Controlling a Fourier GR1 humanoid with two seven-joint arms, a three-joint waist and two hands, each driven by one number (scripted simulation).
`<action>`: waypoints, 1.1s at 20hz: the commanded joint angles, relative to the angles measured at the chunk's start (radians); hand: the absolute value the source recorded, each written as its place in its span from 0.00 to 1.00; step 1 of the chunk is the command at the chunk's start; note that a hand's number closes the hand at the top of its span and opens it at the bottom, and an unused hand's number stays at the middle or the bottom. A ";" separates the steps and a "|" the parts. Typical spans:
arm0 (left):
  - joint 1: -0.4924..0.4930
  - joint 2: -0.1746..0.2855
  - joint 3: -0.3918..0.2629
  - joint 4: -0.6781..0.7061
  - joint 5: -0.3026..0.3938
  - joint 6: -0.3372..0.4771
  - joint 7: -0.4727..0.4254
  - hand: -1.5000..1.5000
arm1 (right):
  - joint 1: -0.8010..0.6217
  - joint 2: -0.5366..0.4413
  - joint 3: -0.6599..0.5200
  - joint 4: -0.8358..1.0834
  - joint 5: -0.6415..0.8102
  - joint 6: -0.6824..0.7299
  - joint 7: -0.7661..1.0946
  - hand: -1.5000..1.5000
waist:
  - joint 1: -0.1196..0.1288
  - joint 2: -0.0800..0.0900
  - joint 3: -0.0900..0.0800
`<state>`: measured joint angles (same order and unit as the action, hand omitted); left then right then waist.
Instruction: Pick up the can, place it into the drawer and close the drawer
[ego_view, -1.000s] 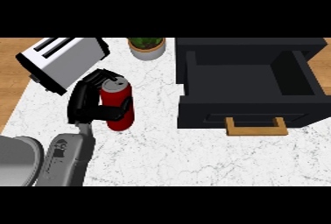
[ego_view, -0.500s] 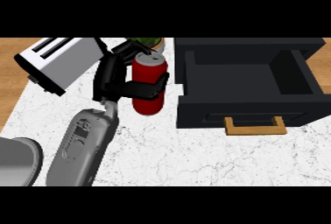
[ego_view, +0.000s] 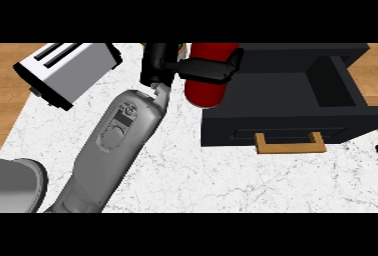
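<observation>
A red can (ego_view: 209, 90) hangs above the counter at the open drawer's left front corner, its top cut off by the view's upper edge. My left hand (ego_view: 161, 64) is shut on it, with black fingers (ego_view: 208, 69) wrapped across its upper part. The grey forearm (ego_view: 118, 140) runs in from the lower left. The black drawer (ego_view: 284, 125) stands pulled out, its dark inside (ego_view: 295, 87) showing nothing in it. A wooden handle (ego_view: 289, 143) sits on its front. The right hand does not show.
A silver toaster (ego_view: 70, 70) lies at the back left on the white marble counter (ego_view: 192, 180). A grey rounded shape (ego_view: 18, 185) fills the lower left corner. Wooden floor shows along the far left edge.
My left hand has carried the can higher and to the right, from beside the toaster up to the drawer's left edge. The potted plant at the back is now hidden.
</observation>
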<state>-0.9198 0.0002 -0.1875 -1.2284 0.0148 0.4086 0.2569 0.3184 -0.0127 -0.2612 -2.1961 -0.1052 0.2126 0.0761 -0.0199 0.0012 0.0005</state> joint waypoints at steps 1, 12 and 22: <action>-0.131 0.000 -0.057 0.082 0.043 0.091 0.052 1.00 | 0.012 0.001 -0.020 0.022 0.005 0.017 -0.054 0.00 | -0.004 0.000 0.000; -0.413 0.000 -0.087 0.422 0.169 0.168 -0.002 1.00 | -0.070 -0.028 -0.031 0.005 -0.036 -0.002 0.053 0.00 | -0.018 0.004 0.000; -0.544 0.000 -0.164 0.641 0.295 0.172 -0.095 1.00 | -0.081 -0.018 0.007 0.029 0.012 0.003 0.047 0.00 | -0.039 0.010 0.001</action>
<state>-1.4274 0.0000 -0.3014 -0.6551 0.2703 0.5652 0.1913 0.2431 -0.0265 -0.2671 -2.1724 -0.1016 0.2078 0.1150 -0.0509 0.0092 0.0015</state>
